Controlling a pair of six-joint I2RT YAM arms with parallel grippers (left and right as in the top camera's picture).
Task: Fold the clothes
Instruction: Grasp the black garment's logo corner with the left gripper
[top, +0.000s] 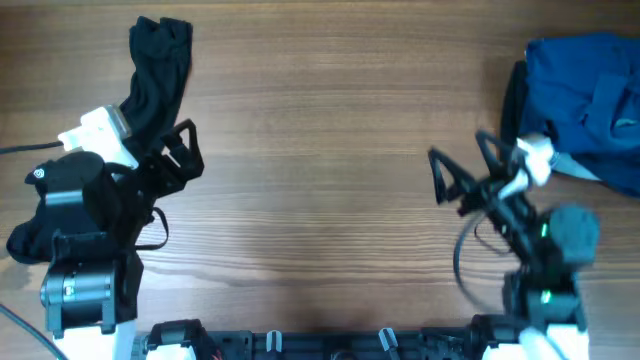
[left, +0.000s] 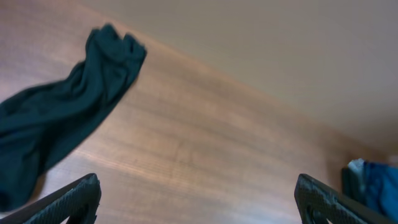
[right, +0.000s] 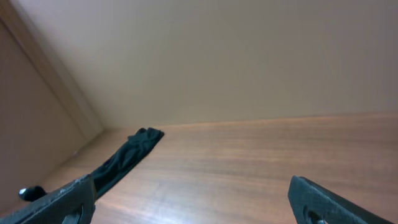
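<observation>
left pincer (top: 190, 150): spread wide with nothing between its jaws. You see its two fingers (left: 71, 200) in the lower corners of its own wrist view.
right pincer (top: 455, 168): also spread wide and holding nothing. Its fingers (right: 326, 200) frame only wood.
black garment (top: 155, 70): the task's item, crumpled into one long strip. It lies ahead of the left pincer and to its left, and well apart from the right pincer, far off to that one's left.
garment, far end: a bunched, lobed edge, the part farthest ahead of the left pincer.
garment, near end: runs back beside the left pincer and passes under the left arm (top: 75, 200). You cannot tell whether the cloth touches the arm.
garment, inner edge: slants across the wood above the left finger in the wrist view. It sits ahead of that finger and does not reach in between the jaws.
table (top: 320, 150): brown wood grain. Bare wood lies straight ahead of both pincers and across the span between them.
table, far edge: meets the wall (right: 217, 62) ahead of the right pincer, and you see the garment's far end near that line.
blue garments (top: 585, 100): a heap ahead of the right pincer and to its right. Its near edge lies just beside that pincer's wrist, and the heap reaches the right border of the overhead view.
blue garments, from the left pincer: far to its right, seen only as a corner at the edge of its wrist view.
</observation>
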